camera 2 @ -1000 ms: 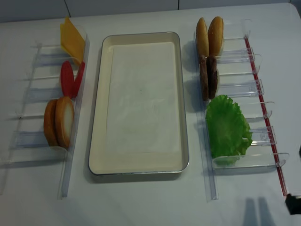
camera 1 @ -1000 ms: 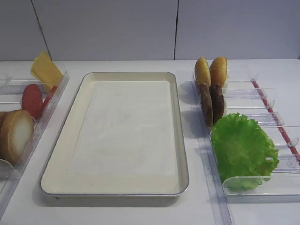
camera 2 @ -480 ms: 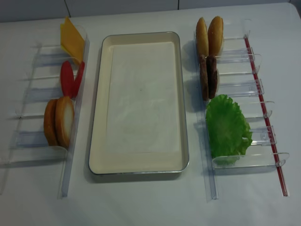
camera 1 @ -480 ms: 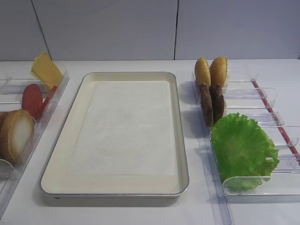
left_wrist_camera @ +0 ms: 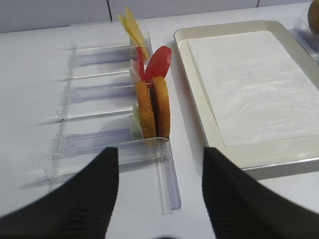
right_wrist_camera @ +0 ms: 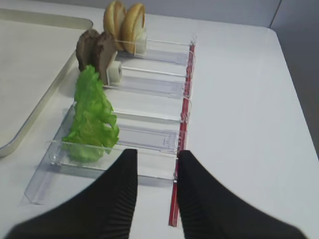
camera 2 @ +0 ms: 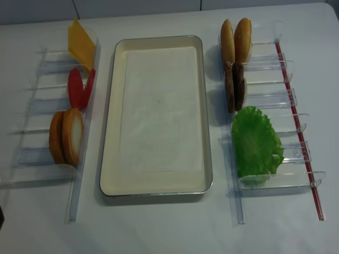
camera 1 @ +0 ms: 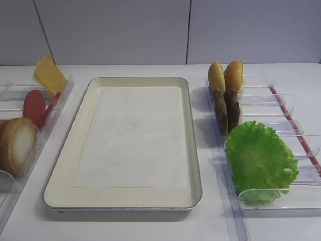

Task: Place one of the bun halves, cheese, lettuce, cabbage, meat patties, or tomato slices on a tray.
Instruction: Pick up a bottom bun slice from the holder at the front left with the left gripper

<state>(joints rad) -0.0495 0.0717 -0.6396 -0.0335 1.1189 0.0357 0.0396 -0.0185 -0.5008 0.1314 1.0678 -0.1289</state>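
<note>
Nothing is picked yet — the tray [camera 1: 60, 165] holds only its liner. The pale-faced bun half [left_wrist_camera: 161, 106] stands in the left rack [left_wrist_camera: 92, 149], straight ahead of the wide, empty left gripper [left_wrist_camera: 159, 199]. The right gripper [right_wrist_camera: 155, 191] is narrow, empty. Next — likely reach forward and straddle the bun.

One tray [camera 2: 111, 106] with one white paper liner [camera 2: 161, 106]. Four bun halves: two [camera 2: 66, 136] upright in left rack, two yellower ones [camera 2: 236, 41] upright in right rack. Two tomato slices [camera 2: 79, 88]. Cheese [camera 2: 81, 46]: at least one slice, maybe two in left wrist view, cannot tell. Two meat patties [camera 2: 234, 87]. One lettuce [camera 2: 256, 144] leaf. Two clear plastic racks, one on the left [camera 2: 37, 103], one on the right [camera 2: 275, 95].
</note>
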